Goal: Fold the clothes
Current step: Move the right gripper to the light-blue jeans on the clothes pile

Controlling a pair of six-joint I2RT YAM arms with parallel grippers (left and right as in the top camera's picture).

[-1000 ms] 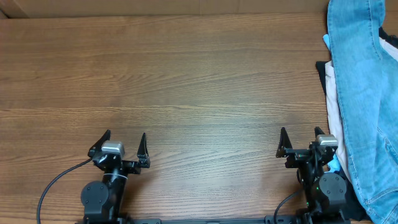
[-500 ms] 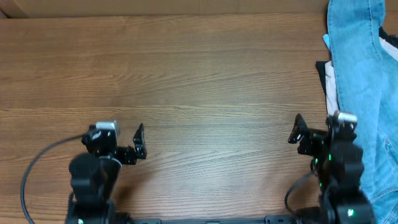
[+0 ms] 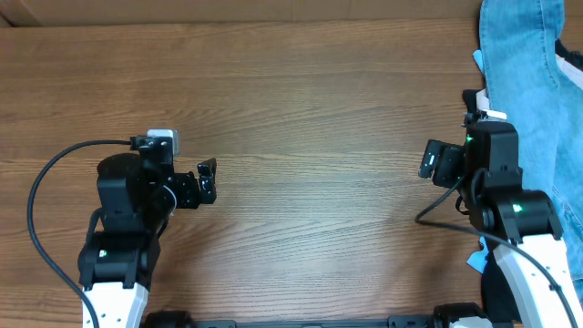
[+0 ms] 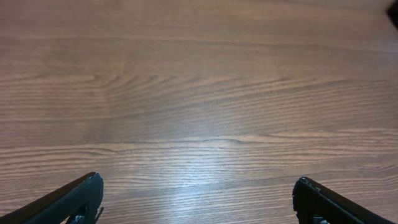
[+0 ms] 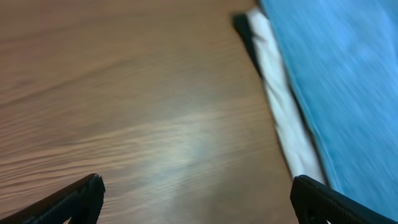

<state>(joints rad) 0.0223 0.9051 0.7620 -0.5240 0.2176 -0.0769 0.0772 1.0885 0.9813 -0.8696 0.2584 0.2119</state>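
At the lower edge of each wrist view, the left pincer [image 4: 198, 186] and the right pincer [image 5: 198, 185] are seen spread wide, nothing held, above the wooden table [image 3: 310, 109]. Farther off, the jeans [image 3: 526, 87] are laid at the overhead frame's upper right, a white garment [image 5: 281, 109] just beside their left edge.

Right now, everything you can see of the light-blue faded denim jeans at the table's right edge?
The light-blue faded denim jeans lie unfolded along the wooden table's right side, a long rumpled strip running off frame at top and right, so waistband and hems are unseen. Faint seams and creases show. Their left edge rests on a white garment with a dark layer beneath. The right arm hides part from above; nothing grips them.
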